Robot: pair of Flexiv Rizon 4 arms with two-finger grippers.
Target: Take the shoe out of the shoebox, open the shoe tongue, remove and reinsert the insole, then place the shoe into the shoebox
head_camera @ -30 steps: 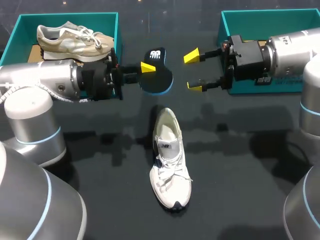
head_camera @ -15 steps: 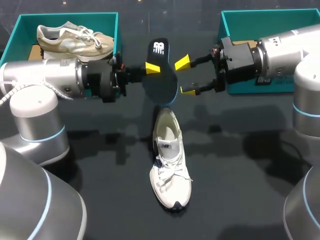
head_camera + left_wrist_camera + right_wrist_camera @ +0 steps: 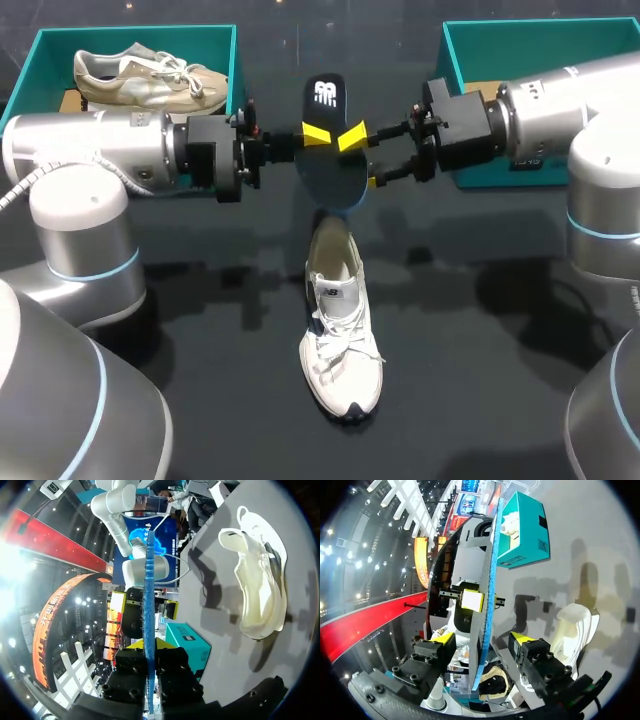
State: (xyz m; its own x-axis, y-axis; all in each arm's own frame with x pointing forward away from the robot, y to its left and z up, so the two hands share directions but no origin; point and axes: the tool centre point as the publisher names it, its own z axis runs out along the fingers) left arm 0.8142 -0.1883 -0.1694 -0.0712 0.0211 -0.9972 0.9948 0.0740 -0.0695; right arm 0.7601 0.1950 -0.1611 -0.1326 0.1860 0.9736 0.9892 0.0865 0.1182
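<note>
Insole (image 3: 330, 172), thin, flat, dark, blue-edged, in left jaws' pinch; right jaws spread astride it

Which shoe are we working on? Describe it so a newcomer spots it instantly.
Between the teal left shoebox and right shoebox, a dark insole is held up above the black table. Just nearer the camera lies the white sneaker, heel toward the insole. Unlike the beige sneaker in the left shoebox, it lies on the bare table.
</note>
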